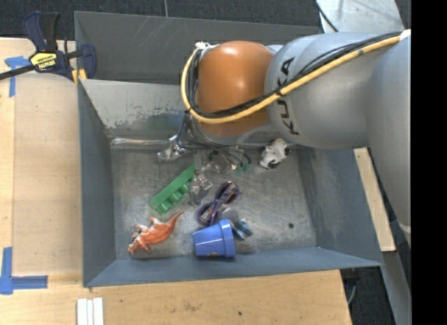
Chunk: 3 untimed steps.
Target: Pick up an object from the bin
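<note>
Blue plastic cup [214, 241] is lying tipped at lower centre, an orange lizard toy [155, 233] to its left. Further up, at centre frame, the gripper [200, 188] is hanging between a purple looped piece [218, 202] and a green toothed bar [174, 190]; open or closed cannot be told. The bar is appearing light and stiff, best taken across its narrow spine.

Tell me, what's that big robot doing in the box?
A big silver robot arm with an orange cover leans into the grey metal bin to pick something. Its gripper hangs low in the middle, between a green toothed plastic piece and a purple looped toy. A blue plastic cup and an orange toy lizard lie nearer the front, untouched.
</note>
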### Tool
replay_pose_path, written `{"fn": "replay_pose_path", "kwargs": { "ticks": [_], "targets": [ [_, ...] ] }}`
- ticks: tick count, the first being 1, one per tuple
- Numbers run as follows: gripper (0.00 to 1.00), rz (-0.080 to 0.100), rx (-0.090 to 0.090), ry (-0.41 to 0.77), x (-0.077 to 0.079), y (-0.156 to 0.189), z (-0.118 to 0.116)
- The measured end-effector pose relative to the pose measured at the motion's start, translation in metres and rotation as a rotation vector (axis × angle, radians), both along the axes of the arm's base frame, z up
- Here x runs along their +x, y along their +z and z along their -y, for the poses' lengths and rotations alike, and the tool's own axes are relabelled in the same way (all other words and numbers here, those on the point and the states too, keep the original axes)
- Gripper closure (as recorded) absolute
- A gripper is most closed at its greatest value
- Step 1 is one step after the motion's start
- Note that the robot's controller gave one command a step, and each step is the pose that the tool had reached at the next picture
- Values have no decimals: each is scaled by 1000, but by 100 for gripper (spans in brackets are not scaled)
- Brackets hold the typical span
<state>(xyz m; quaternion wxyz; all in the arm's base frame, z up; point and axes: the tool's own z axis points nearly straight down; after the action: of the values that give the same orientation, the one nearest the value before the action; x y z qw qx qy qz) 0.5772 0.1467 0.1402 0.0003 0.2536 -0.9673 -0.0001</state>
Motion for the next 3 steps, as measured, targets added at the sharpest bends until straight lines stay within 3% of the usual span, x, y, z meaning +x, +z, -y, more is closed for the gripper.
{"fn": "replay_pose_path", "kwargs": {
  "ticks": [1, 2, 3],
  "targets": [
    [0, 4, 2, 20, 6, -31, 0],
    [0, 6, 1, 231, 24, -57, 3],
    [100, 14, 8, 195, 35, -64, 0]
  ]
}}
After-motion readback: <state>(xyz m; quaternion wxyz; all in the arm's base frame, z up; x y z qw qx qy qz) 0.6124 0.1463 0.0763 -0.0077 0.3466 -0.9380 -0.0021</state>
